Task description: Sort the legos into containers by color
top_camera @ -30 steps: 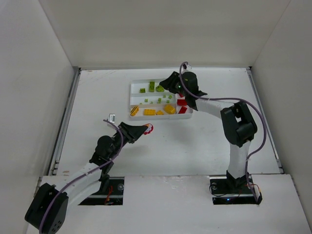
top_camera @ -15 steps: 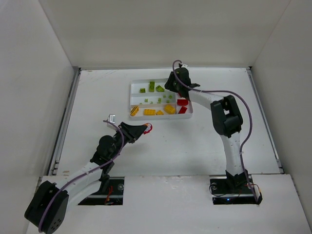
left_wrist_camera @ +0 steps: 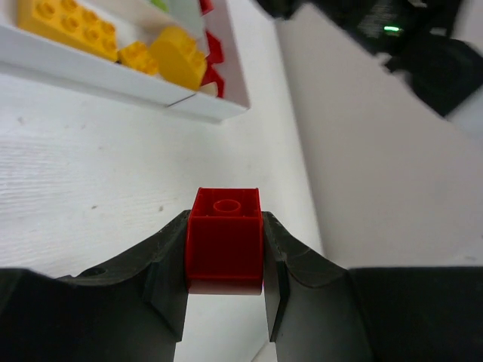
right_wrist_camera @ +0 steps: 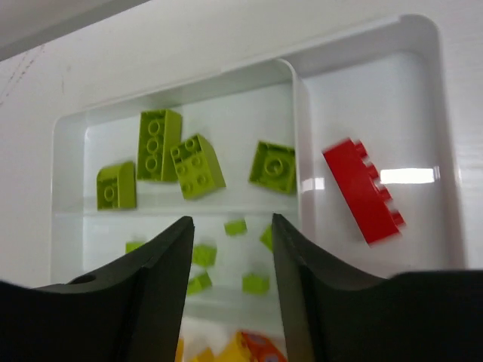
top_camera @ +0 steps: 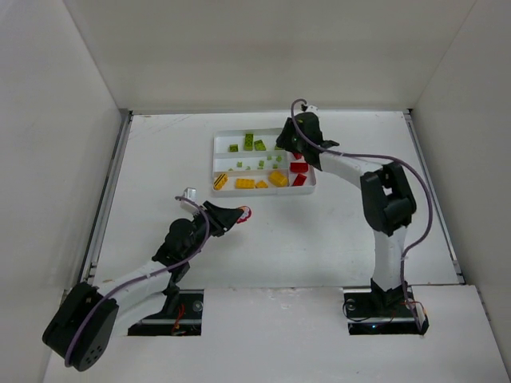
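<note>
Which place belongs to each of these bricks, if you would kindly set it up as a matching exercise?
Things:
1. square red brick
2. long red brick
3. yellow bricks
4. large green bricks

Places:
A. long slot of the tray farthest from the arms
B. held in the left claw
C. crosswise end slot
D. long slot nearest the arms

Pairs: 1-B, 2-C, 3-D, 4-A

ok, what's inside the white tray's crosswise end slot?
A long red plastic brick lying flat; top view shows more red bricks nearer. The right arm hides the slot's far end from above.
</note>
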Controlling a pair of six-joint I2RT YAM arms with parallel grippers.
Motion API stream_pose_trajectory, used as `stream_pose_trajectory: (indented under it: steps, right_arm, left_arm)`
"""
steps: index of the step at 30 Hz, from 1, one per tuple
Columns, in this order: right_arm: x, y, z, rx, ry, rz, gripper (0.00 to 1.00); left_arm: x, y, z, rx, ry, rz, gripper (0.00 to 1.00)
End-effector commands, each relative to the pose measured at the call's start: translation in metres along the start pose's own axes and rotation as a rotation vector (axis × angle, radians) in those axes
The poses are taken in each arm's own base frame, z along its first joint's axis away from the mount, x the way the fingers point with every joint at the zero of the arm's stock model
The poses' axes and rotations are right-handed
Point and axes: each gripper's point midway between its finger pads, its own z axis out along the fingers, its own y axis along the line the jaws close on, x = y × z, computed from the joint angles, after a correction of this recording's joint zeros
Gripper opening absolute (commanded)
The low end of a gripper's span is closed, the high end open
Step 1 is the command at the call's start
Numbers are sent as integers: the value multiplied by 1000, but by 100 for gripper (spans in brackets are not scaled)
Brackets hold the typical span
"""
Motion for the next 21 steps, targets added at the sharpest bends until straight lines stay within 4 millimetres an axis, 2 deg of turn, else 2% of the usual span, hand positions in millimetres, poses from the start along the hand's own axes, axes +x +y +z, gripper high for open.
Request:
stream_pose_trajectory:
  steps: [1,3,8,12,16,21]
  right_arm:
    - [-78,32,-74,-134,-242,46,43]
    - [-76,19,-106,-126,-291,72,33]
    - [-52,-34,-167,-18,-366,137,30]
    - [-22,-66,-197,17,-372,239,35]
    - [-2,-83,-221,3,-380,284,42]
    - [19,-101,-246,-6,-393,307,52]
  left_arm:
    - [-9,-16,19,5,-11,104,23]
    - [-8,-26,36,-11,1,158,23]
    - [4,-53,87,-29,28,305,23]
    - [18,-66,134,-47,65,402,22]
    - [28,-59,181,-97,103,489,22]
    - [40,-56,225,-118,136,540,21]
